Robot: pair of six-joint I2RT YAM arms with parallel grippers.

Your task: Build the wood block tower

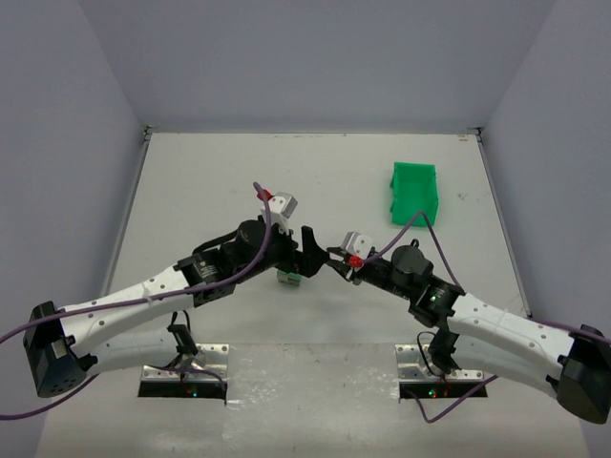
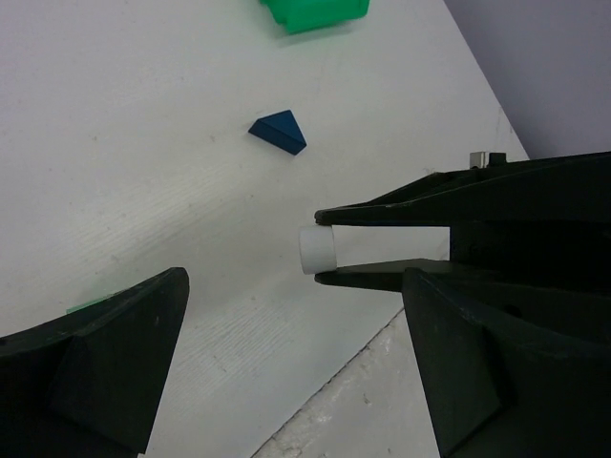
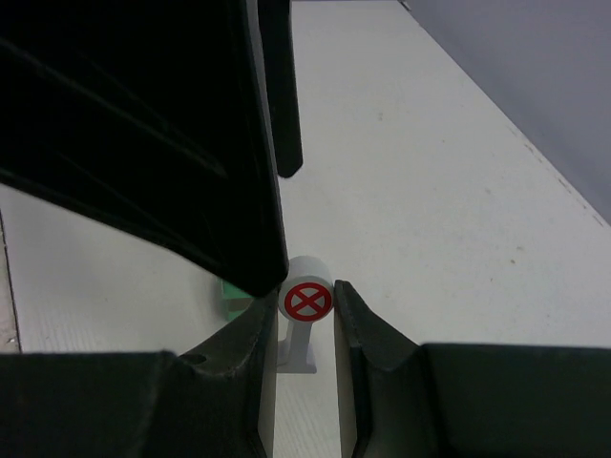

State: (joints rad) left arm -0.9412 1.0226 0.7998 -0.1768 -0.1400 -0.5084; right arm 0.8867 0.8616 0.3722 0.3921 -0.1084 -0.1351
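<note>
- My right jaws pinch a white cylinder point(image 2: 318, 250); left jaws gape, empty.
- Blue wedge point(image 2: 279, 132) lies loose beyond them on the bench point(image 2: 143, 143) — I see nothing stacked; tower barely begun.

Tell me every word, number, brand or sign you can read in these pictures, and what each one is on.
Words, brands, numbers: none can be read in any view.
Sign: a red circle with a red X inside, on the flat round end of the white cylinder, which is gripped in the right pincer.
</note>
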